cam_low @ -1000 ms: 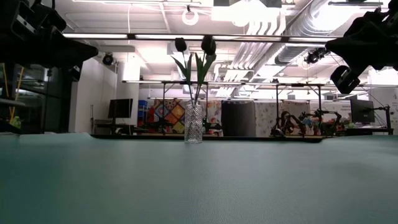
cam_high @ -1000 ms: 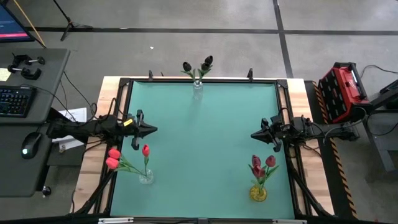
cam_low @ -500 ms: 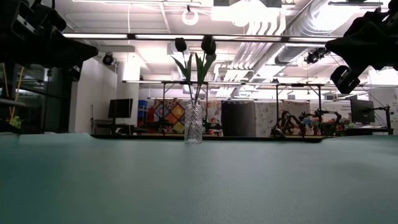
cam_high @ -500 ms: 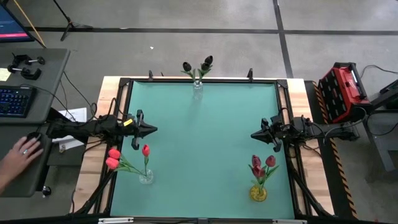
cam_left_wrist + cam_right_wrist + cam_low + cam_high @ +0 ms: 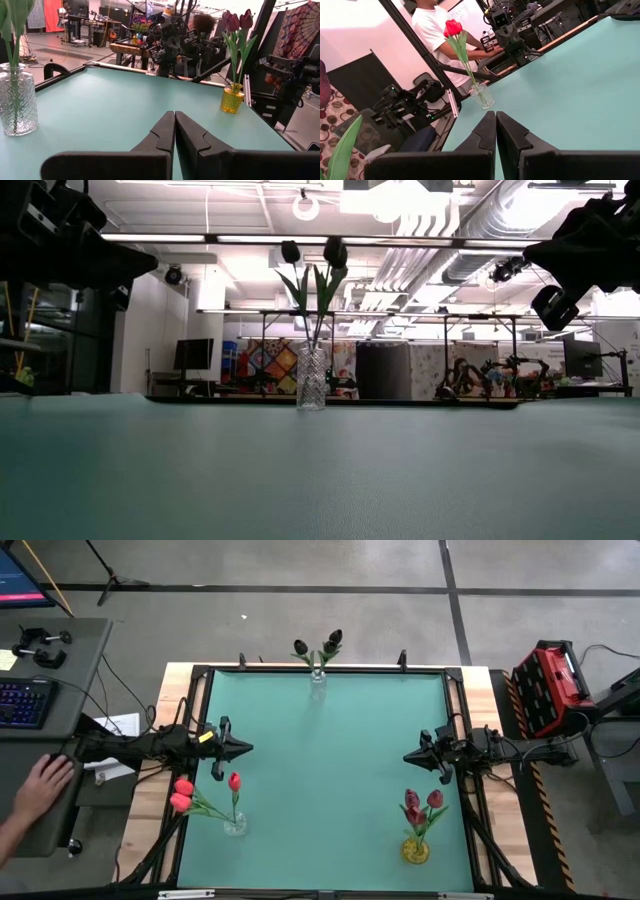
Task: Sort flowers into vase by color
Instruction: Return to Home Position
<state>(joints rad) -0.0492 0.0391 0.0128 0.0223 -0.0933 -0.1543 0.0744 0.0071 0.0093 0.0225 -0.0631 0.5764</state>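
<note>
Nothing of mine has moved: my left jaws and right jaws stay pressed together over opposite tabletop edges, red flowers near the left, maroon flowers near the right, black flowers at the far edge, while a person's hand has reached the side desk.

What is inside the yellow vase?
Dark pink-maroon tulips stand in the yellow vase; three heads show from above, with green stems and leaves. The vase's wall hides the stem ends inside it.
</note>
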